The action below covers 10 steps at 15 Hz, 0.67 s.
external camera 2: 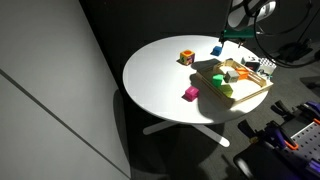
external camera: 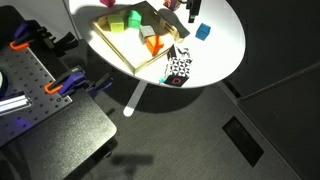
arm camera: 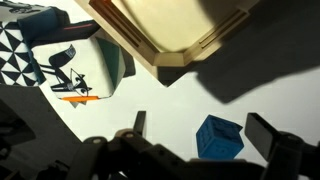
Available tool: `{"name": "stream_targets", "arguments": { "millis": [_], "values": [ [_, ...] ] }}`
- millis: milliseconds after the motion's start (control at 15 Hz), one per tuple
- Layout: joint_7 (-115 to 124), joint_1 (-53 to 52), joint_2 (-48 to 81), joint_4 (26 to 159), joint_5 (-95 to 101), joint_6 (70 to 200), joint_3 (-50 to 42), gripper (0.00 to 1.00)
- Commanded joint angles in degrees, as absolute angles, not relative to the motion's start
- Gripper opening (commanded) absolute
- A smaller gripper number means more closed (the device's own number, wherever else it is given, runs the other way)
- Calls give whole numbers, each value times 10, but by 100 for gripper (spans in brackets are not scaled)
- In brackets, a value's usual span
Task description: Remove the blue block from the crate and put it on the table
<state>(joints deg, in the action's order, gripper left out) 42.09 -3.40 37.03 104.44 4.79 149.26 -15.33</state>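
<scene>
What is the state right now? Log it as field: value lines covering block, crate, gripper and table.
blue block: resting on the table, outside the crate
crate: on the table, holds an orange block
gripper: open, raised clear of the blue block, not gripping it
table: also carries a patterned cube beside the crate
task status: block looks placed

The gripper (arm camera: pixel 204 128) has a matte black housing and two black, flat-faced fingers (arm camera: pixel 268 136). The arm link (external camera 2: pixel 242 14) is a pale grey-white rounded shell with a dark joint ring.
</scene>
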Motion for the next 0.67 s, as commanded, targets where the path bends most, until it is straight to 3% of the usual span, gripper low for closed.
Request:
{"name": "stream_targets", "arguments": {
  "millis": [0, 600],
  "values": [
    [390, -33, 341, 1069, 38, 1465, -136, 100],
    [286, -35, 251, 1147, 53, 1331, -102, 100]
  ]
}}
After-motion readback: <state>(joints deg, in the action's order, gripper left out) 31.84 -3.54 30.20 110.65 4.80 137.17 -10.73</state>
